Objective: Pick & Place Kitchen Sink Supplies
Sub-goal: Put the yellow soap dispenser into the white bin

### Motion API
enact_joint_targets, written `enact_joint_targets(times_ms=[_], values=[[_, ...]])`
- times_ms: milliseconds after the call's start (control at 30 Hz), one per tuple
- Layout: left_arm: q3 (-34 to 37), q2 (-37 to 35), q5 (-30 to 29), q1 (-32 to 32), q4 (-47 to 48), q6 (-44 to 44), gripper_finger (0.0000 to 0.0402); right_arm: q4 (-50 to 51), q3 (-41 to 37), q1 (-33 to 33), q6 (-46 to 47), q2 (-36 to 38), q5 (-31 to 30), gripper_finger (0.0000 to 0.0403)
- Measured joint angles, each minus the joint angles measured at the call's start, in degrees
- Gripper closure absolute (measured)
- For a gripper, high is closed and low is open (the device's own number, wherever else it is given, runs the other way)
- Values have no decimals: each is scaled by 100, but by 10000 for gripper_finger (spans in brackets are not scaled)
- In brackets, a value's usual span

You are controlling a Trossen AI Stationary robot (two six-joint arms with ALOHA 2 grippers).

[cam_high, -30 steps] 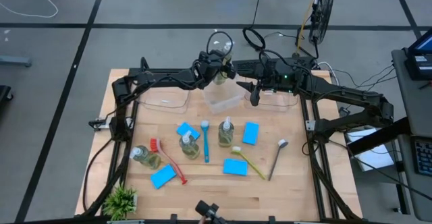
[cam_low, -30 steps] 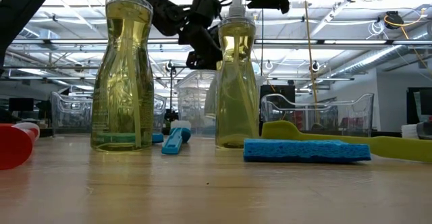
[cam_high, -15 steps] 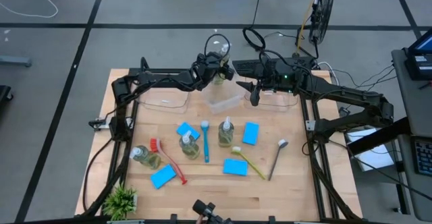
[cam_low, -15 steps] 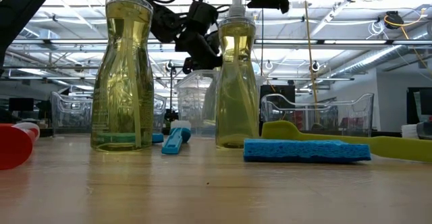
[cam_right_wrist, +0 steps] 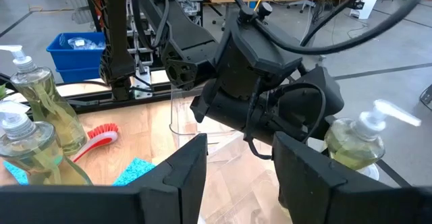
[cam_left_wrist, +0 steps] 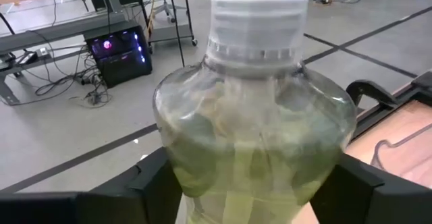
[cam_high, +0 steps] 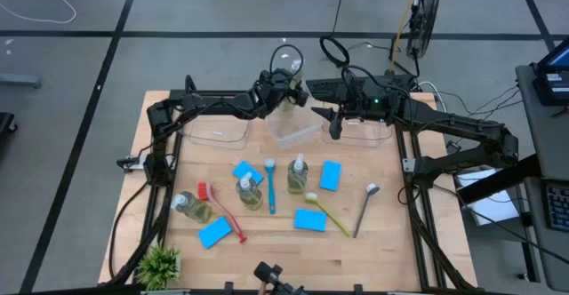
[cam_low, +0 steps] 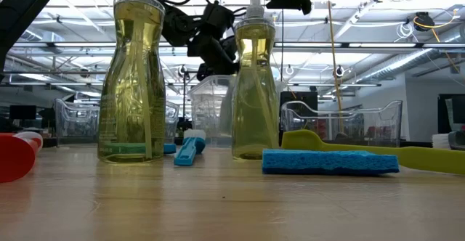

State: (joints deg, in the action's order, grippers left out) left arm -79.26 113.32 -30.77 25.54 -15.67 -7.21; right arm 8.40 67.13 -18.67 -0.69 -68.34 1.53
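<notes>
Left gripper (cam_high: 286, 91) clamps a soap bottle (cam_left_wrist: 253, 136) between its fingers, held above a clear bin (cam_high: 296, 131). Right gripper (cam_high: 335, 128) hovers just beside it, fingers spread, holding nothing.

The surface (cam_high: 373, 242) is pale wood with a visible grain and a matt finish. The pump bottles, like the one (cam_low: 134, 74) in the low view, are clear glossy plastic with yellow-green liquid inside and a white plastic pump on top. The bottle (cam_left_wrist: 253, 126) held by the left end effector (cam_left_wrist: 250, 183) shows the same shiny transparent wall and a ribbed white collar. The sponge (cam_low: 329, 161) is blue, with a rough, porous, matt texture. The bins, such as one (cam_high: 296, 131) in the middle, are thin clear plastic with bright reflections. The right end effector (cam_right_wrist: 239, 177) has dark matt fingers (cam_right_wrist: 182, 177), smooth like hard plastic. The floor (cam_high: 80, 73) is grey and smooth.
</notes>
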Motion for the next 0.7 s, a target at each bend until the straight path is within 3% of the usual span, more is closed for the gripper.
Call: enact_joint_targets(times_ms=[700], values=[[0,-2,43,4,-222,421,106,-1,0,1,59,0,1,248]])
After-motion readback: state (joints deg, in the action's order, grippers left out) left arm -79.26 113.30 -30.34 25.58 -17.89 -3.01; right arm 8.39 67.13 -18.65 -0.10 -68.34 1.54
